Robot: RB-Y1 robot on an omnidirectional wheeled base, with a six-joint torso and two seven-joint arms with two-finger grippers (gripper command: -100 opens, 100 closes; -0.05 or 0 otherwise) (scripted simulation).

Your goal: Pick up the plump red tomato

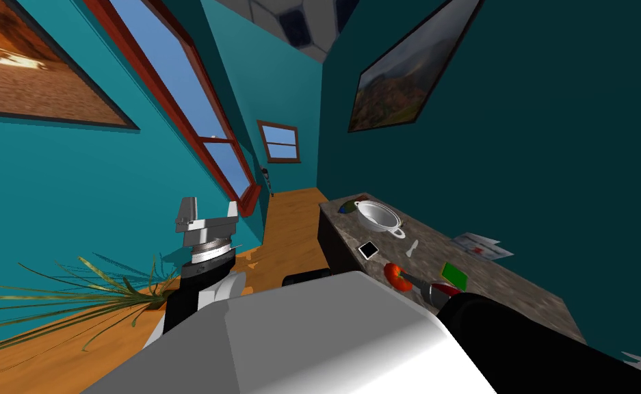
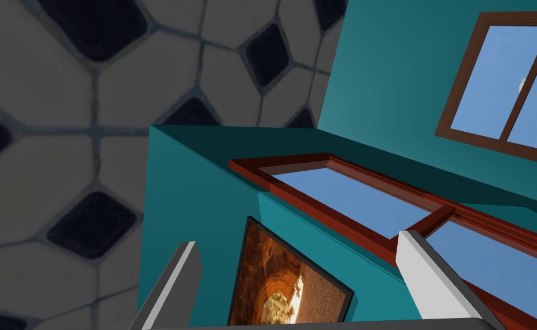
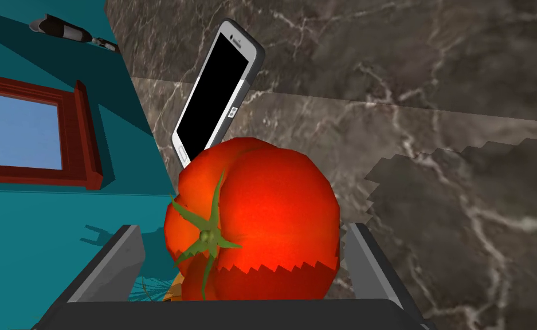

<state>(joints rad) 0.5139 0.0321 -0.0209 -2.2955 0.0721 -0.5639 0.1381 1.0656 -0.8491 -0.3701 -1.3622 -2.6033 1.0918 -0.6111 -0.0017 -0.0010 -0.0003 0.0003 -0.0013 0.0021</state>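
A plump red tomato [image 3: 261, 220] with a green stalk lies between the fingers of my right gripper [image 3: 244, 229]. The fingers stand open on either side of it, each with a narrow gap to its skin. In the head view the tomato [image 1: 397, 276] is at the near left edge of the dark marble counter [image 1: 503, 287], with my right gripper [image 1: 405, 278] around it. Whether the tomato rests on the stone or is off it I cannot tell. My left gripper [image 1: 207, 212] is raised by the window wall, and its fingers [image 2: 427, 275] are open and empty.
On the counter behind the tomato lie a white-cased phone [image 3: 218, 89] [image 1: 369, 250], a white two-handled bowl [image 1: 378, 216], a small white spoon [image 1: 412, 247], a green card [image 1: 455, 275] and papers [image 1: 483, 246]. A spiky plant [image 1: 86, 294] stands on the wooden floor to my left.
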